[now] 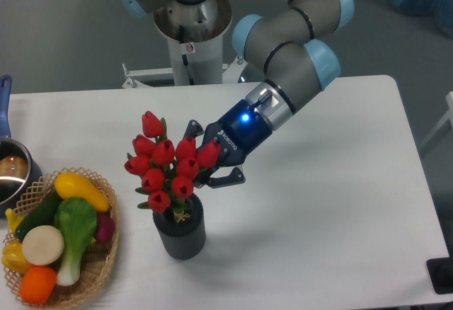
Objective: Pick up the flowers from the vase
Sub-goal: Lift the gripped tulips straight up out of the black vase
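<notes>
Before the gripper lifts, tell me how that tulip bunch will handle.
The flowers look light: thin stems, small buds. The stems seem tied just above the vase mouth, so they probably lift as one bunch. The small vase might tip or drag along if the stems catch.

End effector (200,156) fingertips lost behind the flowers (168,166); jaw spacing can't be read. Stems hidden inside the vase (180,233), just below the blooms. Left of the vase, the wicker basket (99,267) is cut by the frame's bottom edge, and the pot (13,175) by the left edge. Desk (340,204) front corner cropped.
</notes>
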